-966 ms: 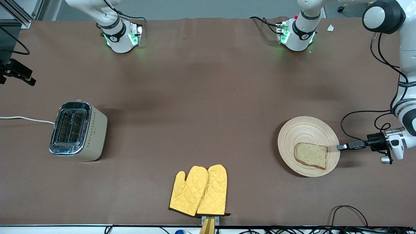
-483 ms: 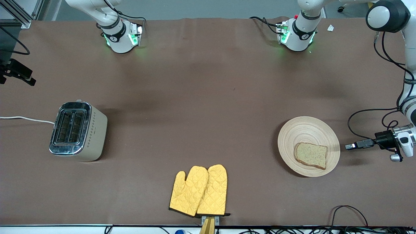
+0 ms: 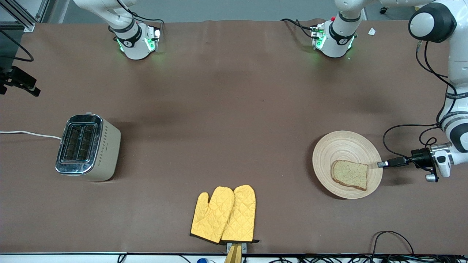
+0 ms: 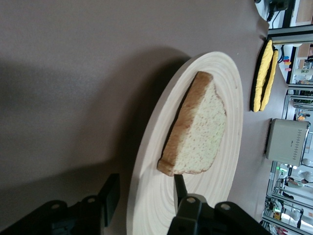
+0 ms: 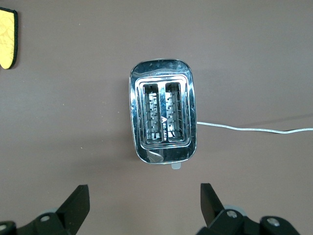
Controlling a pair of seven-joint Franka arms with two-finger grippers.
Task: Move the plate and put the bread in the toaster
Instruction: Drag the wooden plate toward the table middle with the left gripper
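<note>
The pale wooden plate [image 3: 340, 146] lies toward the left arm's end of the table, with the speckled bread [image 3: 350, 174] flat on the part of it nearer the front camera. My left gripper [image 3: 380, 164] slants down toward the table at the plate's rim. In the left wrist view the left gripper [image 4: 145, 181] is open and straddles the rim of the plate [image 4: 161, 205]: one finger is over the plate next to the bread [image 4: 198, 132], the other outside it. The toaster [image 3: 87, 146] stands at the right arm's end. My right gripper [image 5: 143, 191] hangs open above the toaster [image 5: 163, 112], whose slots are empty.
Two yellow oven mitts [image 3: 225, 213] lie near the table's front edge, between toaster and plate. A white cord [image 3: 29, 134] runs from the toaster off the table's end. Black cables [image 3: 393, 237] loop at the front edge near the plate.
My left gripper backed away from the plate, then returned to its rim. Plate, bread and toaster have not moved.
</note>
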